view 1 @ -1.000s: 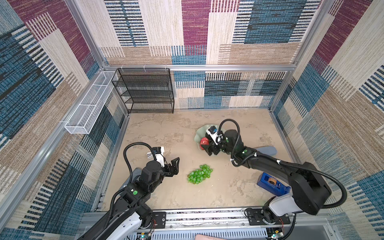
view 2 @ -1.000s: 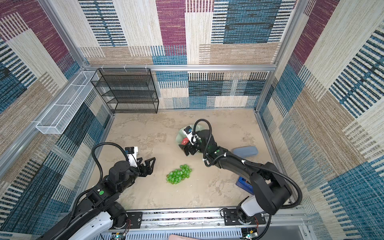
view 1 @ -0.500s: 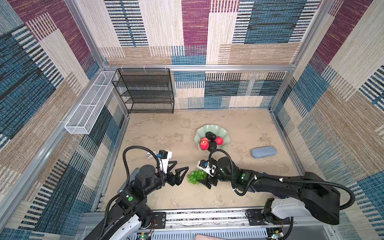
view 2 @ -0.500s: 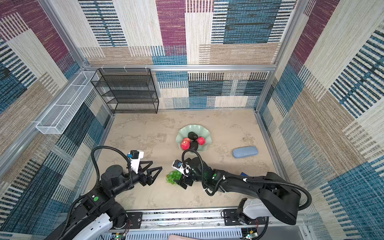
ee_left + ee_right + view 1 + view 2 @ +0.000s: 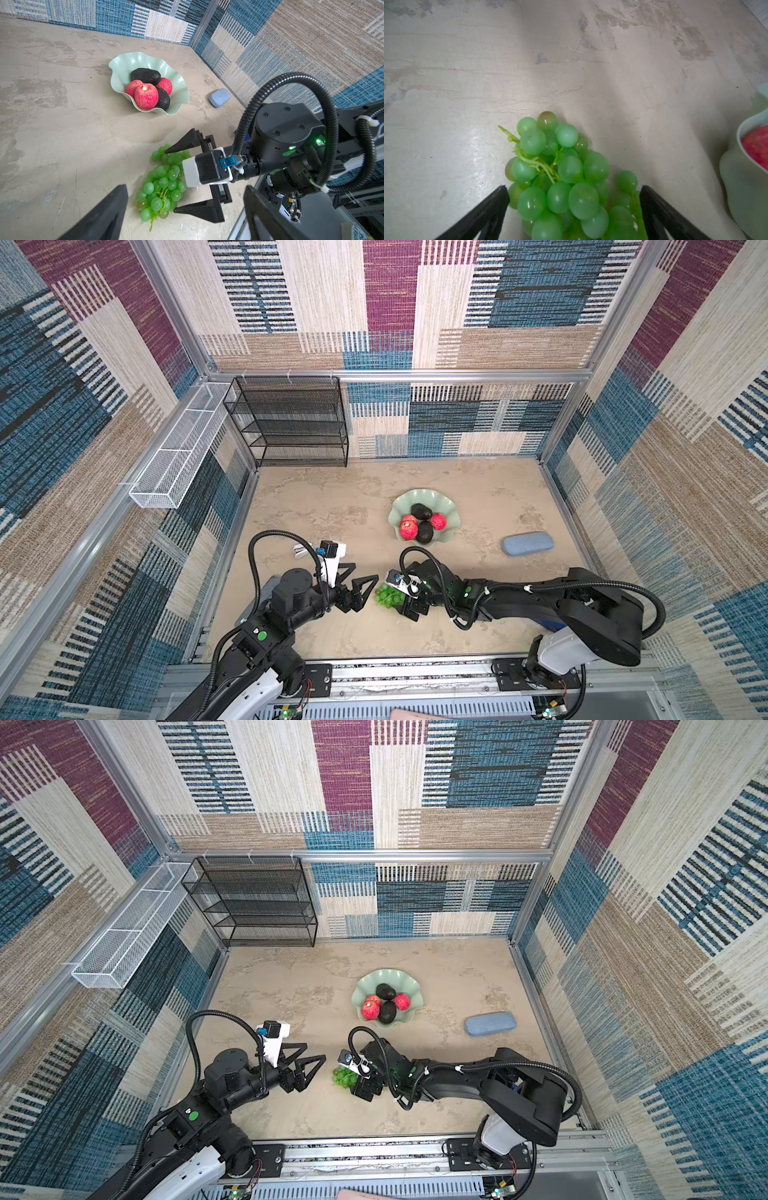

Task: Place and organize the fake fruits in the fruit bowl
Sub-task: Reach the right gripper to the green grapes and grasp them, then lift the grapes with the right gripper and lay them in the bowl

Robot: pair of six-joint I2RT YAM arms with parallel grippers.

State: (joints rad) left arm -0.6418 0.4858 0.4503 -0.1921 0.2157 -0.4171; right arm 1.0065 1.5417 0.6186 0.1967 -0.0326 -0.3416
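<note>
Grapes [image 5: 566, 176], one bunch: lie on tabletop [image 5: 571, 62] between jaws of wide-open right claw [image 5: 574, 187], seemingly untouched; left claw [image 5: 362, 577], open and empty, sits just beside.

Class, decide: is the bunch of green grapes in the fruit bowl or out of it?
Out. The grapes lie on the tabletop, apart from the fruit bowl.

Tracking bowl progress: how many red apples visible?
3, all in the fruit bowl: front apple at the arm-side rim, second apple against it, third apple beside both avocados. Others may hide beneath.
</note>
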